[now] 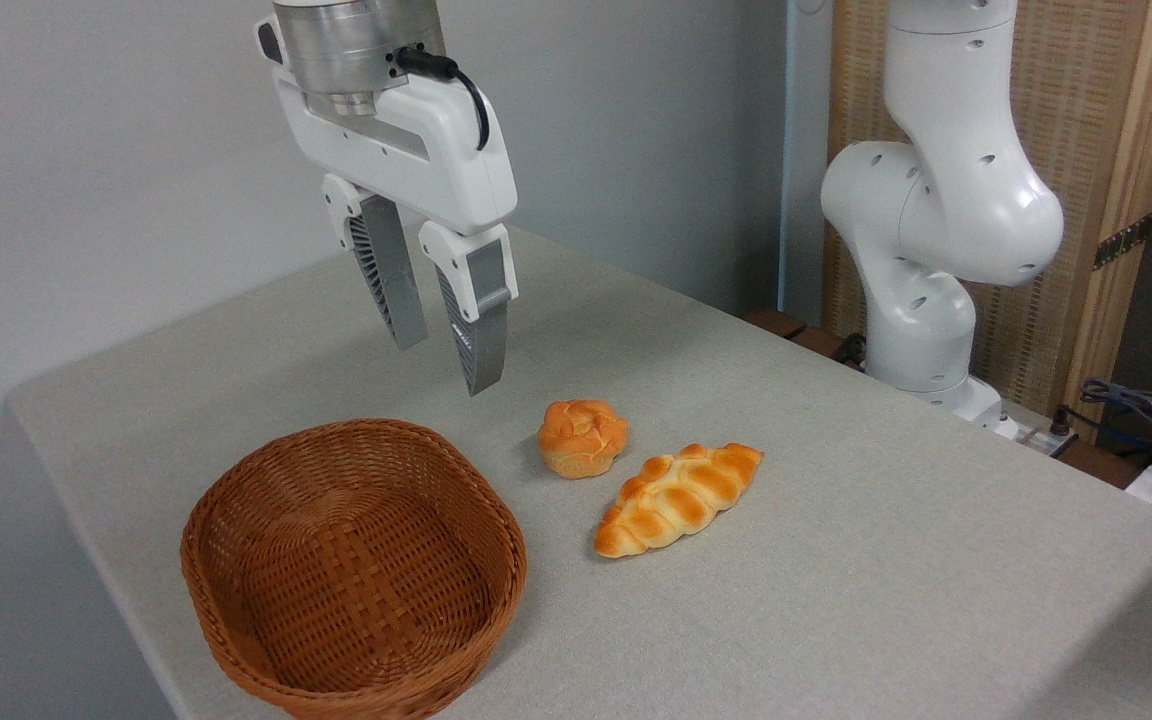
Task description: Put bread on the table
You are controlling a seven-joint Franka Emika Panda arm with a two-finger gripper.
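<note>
Two baked pieces lie on the counter beside an empty wicker basket: the braided bread flat on the table top and a small round bun just behind it. Overhead, the gripper hangs with jaws parted, holding nothing. To my eye the loaf looks placed; the arm should best rise straight, clear of both.

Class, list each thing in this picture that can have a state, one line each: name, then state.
gripper: jaws open, empty, raised above the table
bread: lying flat on the table, out of the basket
bun: upright on the table, just apart from the bread
basket: upright, empty
table: bears the basket, bun and bread
</note>
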